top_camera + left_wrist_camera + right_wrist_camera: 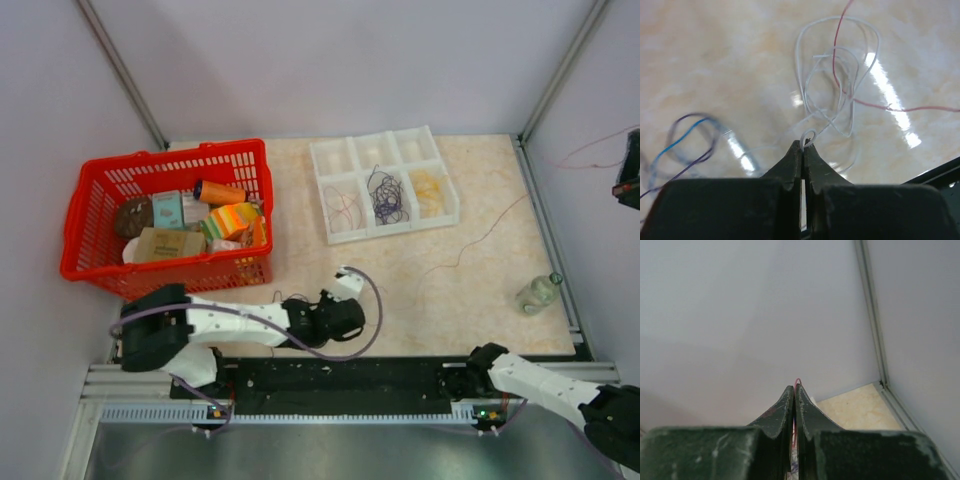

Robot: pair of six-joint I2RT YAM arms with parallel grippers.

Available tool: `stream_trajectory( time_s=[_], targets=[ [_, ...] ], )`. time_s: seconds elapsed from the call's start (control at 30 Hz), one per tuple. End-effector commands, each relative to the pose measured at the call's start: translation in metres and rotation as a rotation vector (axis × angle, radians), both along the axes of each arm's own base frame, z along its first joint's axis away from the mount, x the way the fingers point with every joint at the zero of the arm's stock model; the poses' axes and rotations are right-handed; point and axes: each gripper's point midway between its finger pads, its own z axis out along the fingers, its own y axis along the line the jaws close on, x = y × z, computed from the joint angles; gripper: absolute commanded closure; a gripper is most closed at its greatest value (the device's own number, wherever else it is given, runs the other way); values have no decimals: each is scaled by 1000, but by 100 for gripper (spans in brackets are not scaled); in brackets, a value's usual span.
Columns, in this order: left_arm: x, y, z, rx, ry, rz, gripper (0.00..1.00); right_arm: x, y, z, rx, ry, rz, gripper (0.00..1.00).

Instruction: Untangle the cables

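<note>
White wire [798,60] loops pinched in the closed left gripper [804,146]; just beyond its tips, pink-red wire [920,109], clamped by the right gripper [795,389], crosses them. Pulling could cinch a knot.

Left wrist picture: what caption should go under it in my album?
The left gripper pinches a loop of the white cable, with the red cable crossing it and blue and purple cables nearby.

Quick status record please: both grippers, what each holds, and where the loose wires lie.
left gripper: shut on thin white curly wire, low over table
right gripper: shut on thin pink-red wire, raised near wall
tangle: white and pink-red wires cross on table
loose: blue and purple wires beside it
white compartment tray: wires in three cells
</note>
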Motion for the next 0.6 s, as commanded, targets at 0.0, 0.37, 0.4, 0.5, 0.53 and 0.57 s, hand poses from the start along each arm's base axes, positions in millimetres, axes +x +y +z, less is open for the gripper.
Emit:
stream_trajectory(
  time_s=[0.0,0.37,0.4,0.5,0.53,0.57],
  targets=[
    [26,81,80,-52,-189,305,100,-8,-44,23,-87,-26,-257,100],
    [21,111,222,-415,-344,207,100,112,38,-176,-286,441,-194,100],
    [21,112,227,-432,-344,213,100,122,54,-221,-207,559,-67,100],
    [19,107,234,-460,-336,195,100,120,92,-341,53,829,207,100],
    [18,102,234,-467,-329,188,100,114,101,-368,75,881,251,100],
    [17,96,232,-478,-318,173,100,109,106,-385,98,918,273,100]
  ],
)
